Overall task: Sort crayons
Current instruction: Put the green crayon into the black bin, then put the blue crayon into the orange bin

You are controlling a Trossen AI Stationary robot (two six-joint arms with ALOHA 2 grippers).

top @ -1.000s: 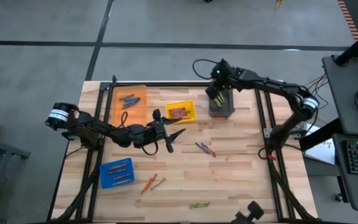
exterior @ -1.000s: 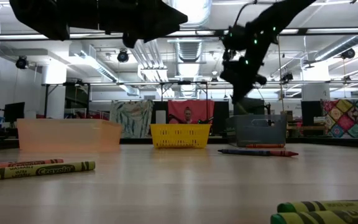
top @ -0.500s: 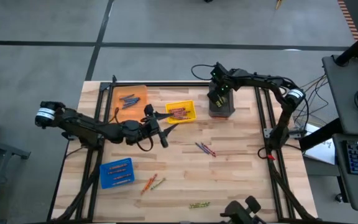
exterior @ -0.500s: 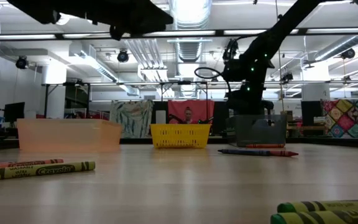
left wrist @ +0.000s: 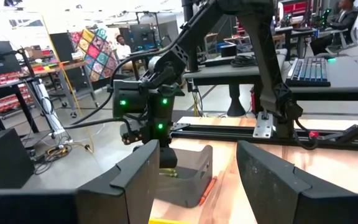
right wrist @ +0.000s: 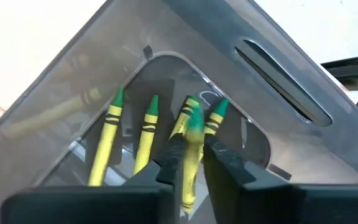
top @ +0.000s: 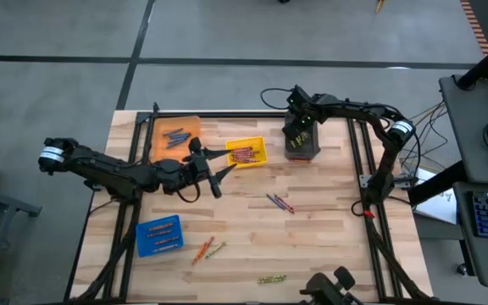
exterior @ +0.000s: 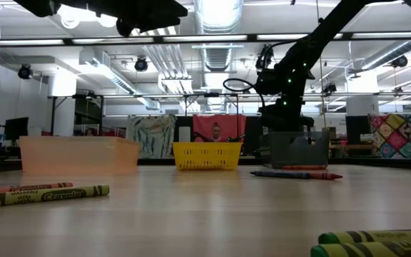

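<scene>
Inside the smooth grey bin (right wrist: pixel 272 81), right tool (right wrist: pixel 194 152) clamps a slim yellow crayon (right wrist: pixel 190 149).

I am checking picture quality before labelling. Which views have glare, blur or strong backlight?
Low view: the ceiling lights glare, so the left arm shows only as a dark silhouette, and the nearest crayons are soft. Right wrist view: the crayon between the right gripper fingers is blurred. High view: evenly lit.

The high view looks straight down on the table (top: pixel 312 220), the low view level across it, the left wrist view toward the grey bin (left wrist: pixel 188 177), and the right wrist view closely into that bin.
</scene>
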